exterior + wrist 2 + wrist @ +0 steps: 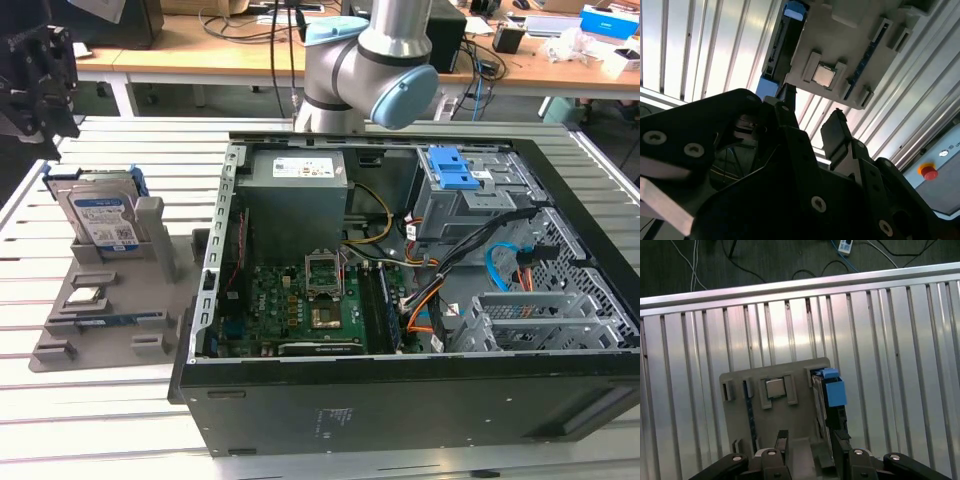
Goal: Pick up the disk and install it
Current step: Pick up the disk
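Note:
The disk [100, 213] is a silver hard drive with a white-and-blue label and blue rails. It stands on edge in a grey holder [110, 325] on the exterior view's left. My black gripper [45, 90] hangs above and behind it, apart from it. In the first wrist view the disk [832, 392] appears edge-on just beyond my gripper [810, 447], which is open with nothing between its fingers. The second wrist view has the disk [781, 47] past the open gripper [811, 107].
An open computer case [215, 290] fills the middle and right of the slatted metal table [110, 430], with a grey drive bay and blue latch [455, 170] inside. A small square chip [774, 388] sits in the holder. The table's edge rail [790, 287] lies beyond.

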Controlling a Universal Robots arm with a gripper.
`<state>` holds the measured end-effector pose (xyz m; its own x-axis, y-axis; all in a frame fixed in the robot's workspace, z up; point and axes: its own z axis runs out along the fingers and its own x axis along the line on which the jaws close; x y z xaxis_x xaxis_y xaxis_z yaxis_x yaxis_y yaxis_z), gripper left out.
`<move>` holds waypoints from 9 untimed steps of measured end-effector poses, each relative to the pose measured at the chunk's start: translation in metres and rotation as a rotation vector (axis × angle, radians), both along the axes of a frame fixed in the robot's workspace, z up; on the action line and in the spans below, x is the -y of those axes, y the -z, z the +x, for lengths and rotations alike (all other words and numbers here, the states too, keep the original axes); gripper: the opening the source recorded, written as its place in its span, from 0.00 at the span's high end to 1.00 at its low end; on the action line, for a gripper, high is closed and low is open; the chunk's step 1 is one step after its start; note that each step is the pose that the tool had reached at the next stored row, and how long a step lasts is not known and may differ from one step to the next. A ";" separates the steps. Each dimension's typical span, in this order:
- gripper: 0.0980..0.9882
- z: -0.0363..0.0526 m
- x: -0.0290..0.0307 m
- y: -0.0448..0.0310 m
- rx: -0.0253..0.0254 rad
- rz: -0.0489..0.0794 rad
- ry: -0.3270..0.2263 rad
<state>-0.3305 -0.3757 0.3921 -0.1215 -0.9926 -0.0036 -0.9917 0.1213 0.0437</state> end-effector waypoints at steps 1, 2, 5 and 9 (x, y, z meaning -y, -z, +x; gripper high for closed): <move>0.57 0.0015 -0.0005 0.0006 -0.0003 0.000 0.000; 0.57 0.0027 -0.0008 0.0011 -0.0004 -0.001 0.000; 0.57 0.0068 -0.0022 0.0036 -0.0008 -0.002 0.000; 0.57 0.0111 -0.0037 0.0069 -0.0011 -0.003 0.000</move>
<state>-0.3194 -0.3720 0.3852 -0.1216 -0.9926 -0.0005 -0.9916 0.1215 0.0444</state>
